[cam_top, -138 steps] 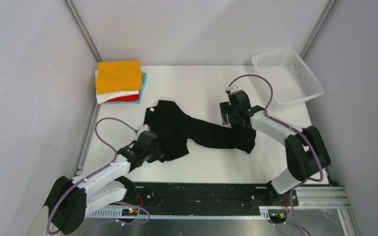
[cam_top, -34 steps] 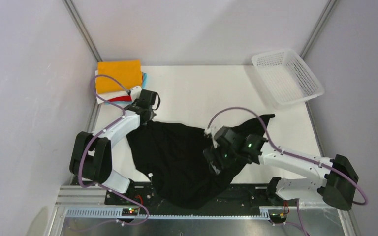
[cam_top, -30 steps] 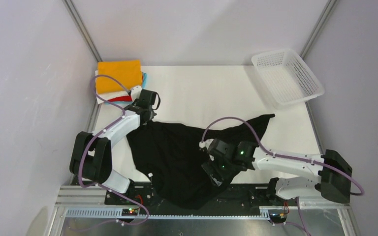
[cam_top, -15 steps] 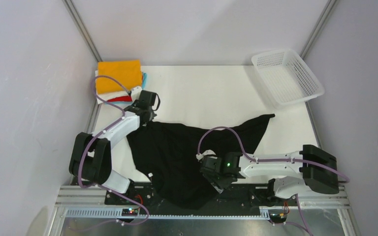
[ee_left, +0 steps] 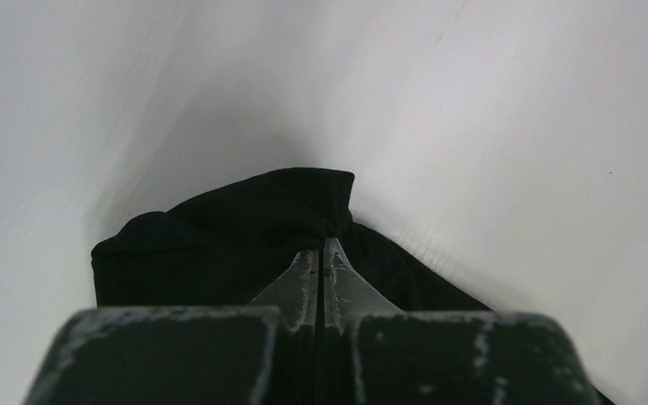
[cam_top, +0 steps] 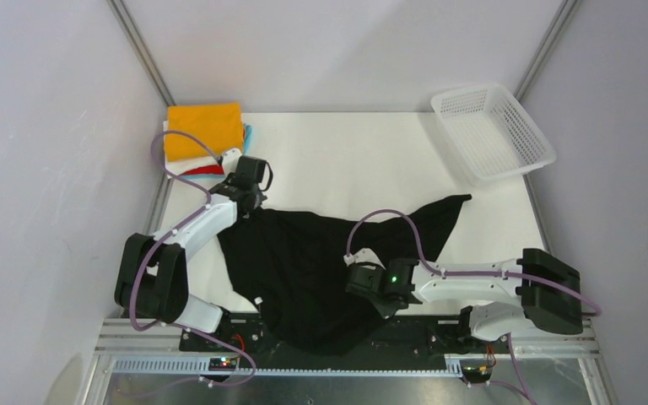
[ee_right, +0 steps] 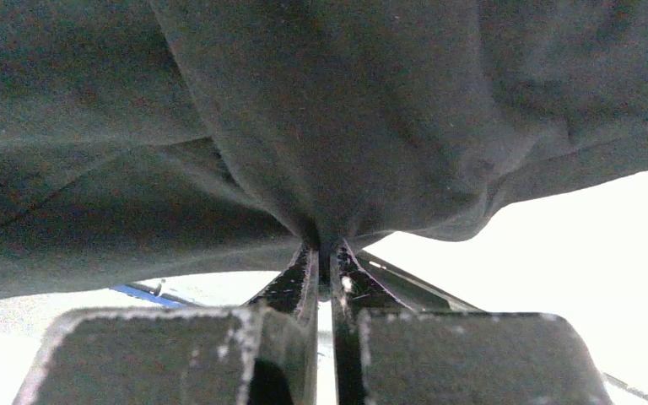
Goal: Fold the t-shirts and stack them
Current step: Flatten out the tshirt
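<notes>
A black t-shirt (cam_top: 304, 261) lies spread over the table's near half, its lower edge hanging over the front rail. My left gripper (cam_top: 247, 205) is shut on its far-left corner; the left wrist view shows black cloth (ee_left: 245, 228) pinched at the tips of the left gripper (ee_left: 322, 246). My right gripper (cam_top: 369, 297) is low at the shirt's near right edge and shut on a fold of it; in the right wrist view the cloth (ee_right: 321, 118) bunches into the right gripper (ee_right: 325, 245). Folded t-shirts (cam_top: 204, 131), orange on top, are stacked at the far left.
A white mesh basket (cam_top: 494, 131) stands at the far right corner. The table (cam_top: 346, 160) is white, with metal frame posts at both back corners and walls close on each side. Purple cables loop over both arms.
My right gripper has gone from open to shut on the black t-shirt's near edge, after sliding down toward the front rail. The left gripper has moved up and toward the far side, still shut on the cloth.
</notes>
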Robot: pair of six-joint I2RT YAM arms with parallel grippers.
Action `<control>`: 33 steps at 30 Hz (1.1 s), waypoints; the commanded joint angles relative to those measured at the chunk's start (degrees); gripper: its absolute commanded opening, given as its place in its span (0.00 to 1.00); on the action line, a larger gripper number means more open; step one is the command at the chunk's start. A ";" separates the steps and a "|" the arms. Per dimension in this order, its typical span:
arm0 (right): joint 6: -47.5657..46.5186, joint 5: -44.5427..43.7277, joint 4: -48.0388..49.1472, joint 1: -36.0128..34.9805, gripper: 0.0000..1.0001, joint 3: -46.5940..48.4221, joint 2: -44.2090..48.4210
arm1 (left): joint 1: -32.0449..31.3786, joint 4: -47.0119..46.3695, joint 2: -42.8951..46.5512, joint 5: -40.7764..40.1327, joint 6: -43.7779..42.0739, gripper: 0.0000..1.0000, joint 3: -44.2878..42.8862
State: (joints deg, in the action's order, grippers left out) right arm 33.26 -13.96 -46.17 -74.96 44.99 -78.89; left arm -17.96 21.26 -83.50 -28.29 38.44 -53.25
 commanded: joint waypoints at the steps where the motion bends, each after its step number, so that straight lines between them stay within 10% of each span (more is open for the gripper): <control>1: 0.85 -3.28 -3.54 1.79 0.03 0.01 3.45 | 0.33 -1.20 1.78 -2.36 -0.90 0.00 -0.10; 14: -8.30 9.87 -0.34 20.09 0.04 -0.69 11.17 | 0.40 -1.22 1.63 -5.91 -1.59 0.00 -1.13; 22: -10.80 17.15 4.96 22.83 0.10 -0.63 -0.76 | 0.43 -1.30 1.63 -5.95 -2.81 0.00 -2.00; 33: -10.61 18.19 4.20 25.58 0.20 -0.63 6.53 | 0.45 -1.39 4.53 -5.63 -3.27 0.00 -1.21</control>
State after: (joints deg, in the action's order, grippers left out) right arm 23.27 3.11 -42.35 -50.41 44.12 -75.55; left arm -17.85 21.19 -82.13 -32.42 35.94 -53.36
